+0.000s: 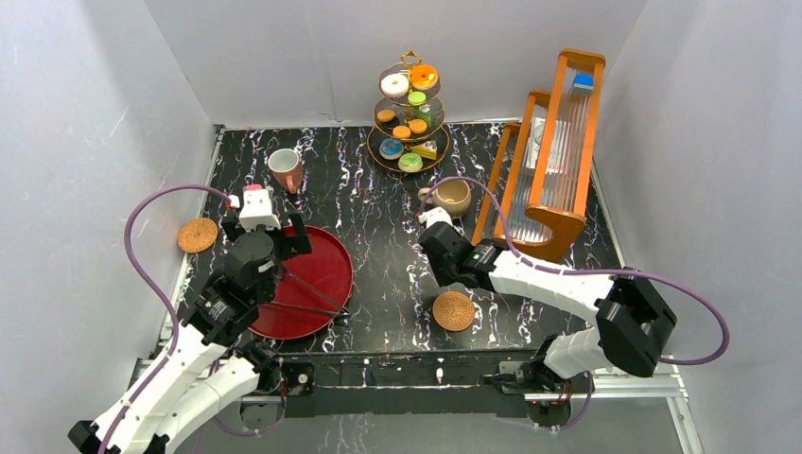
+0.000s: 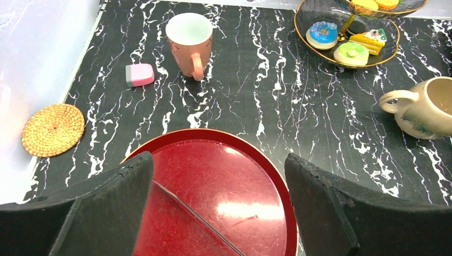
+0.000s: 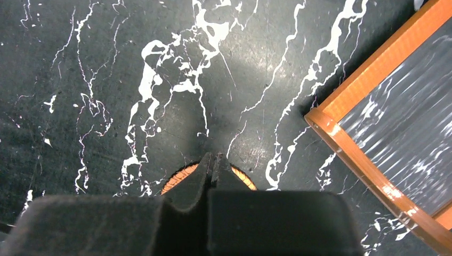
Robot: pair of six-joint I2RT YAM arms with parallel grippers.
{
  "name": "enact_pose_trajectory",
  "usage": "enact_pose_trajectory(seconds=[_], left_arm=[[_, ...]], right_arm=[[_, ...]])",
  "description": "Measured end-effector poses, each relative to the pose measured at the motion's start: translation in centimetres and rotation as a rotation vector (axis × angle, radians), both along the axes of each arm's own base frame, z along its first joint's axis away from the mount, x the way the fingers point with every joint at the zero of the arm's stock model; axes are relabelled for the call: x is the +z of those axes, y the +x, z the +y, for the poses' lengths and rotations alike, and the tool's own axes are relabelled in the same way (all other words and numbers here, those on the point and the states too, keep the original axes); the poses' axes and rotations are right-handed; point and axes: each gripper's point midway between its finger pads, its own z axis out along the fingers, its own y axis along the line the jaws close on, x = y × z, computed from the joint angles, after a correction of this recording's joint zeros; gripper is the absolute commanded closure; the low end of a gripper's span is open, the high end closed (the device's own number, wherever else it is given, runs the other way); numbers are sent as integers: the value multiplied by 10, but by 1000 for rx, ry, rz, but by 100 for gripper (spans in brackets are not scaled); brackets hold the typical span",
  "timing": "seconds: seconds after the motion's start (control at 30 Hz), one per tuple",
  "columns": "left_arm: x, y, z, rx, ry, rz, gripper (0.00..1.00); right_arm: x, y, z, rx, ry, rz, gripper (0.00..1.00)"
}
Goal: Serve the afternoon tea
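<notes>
Right gripper (image 3: 214,162), its tips pressed together on nothing we can make out, hangs above the black marble-look table (image 1: 378,222) between the beige mug (image 1: 454,197) and the nearer coaster (image 1: 454,310). From the wrist, that coaster's woven edge peeks out on either side of the closed tips, while from overhead it lies flat and apart from them, toward the arm bases. Just beside the arm stands a wooden rack (image 3: 373,65). Across the table, the left gripper (image 2: 218,162) is spread wide over the red tray (image 2: 213,133), where the tongs (image 1: 313,290) lie. Beyond it sit the pink mug (image 2: 189,45), a stray pink-and-grey eraser (image 2: 139,74) on the bare table and a second coaster (image 2: 53,129) at the table's left edge. The gold stand (image 2: 306,16) at the back carries the pastries (image 1: 394,85). Neither mug is on a coaster, so we judge the service barely begun. The hazard, as we read it: a flat, thin coaster gives closed tips nothing to bite, and a descent in this state would likely shove or skate it across the smooth top rather than lift it. A sweep of the forearm toward the beige mug could also clip its handle and tip it.
</notes>
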Motion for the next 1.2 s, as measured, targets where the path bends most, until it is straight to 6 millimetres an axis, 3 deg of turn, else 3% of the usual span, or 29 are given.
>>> enact_pose_trajectory(seconds=[0.17, 0.67, 1.0, 1.2], left_arm=[[-1, -3, 4, 2, 4, -14, 10], [3, -10, 11, 12, -4, -49, 9], [4, -11, 13, 15, -5, -61, 9], [7, -12, 15, 16, -14, -73, 9]], right_arm=[[-8, -7, -6, -32, 12, 74, 100], [-46, -56, -23, -61, -64, 347, 100], [-60, -56, -21, -52, -74, 362, 100], [-59, -32, 4, 1, -32, 281, 100]])
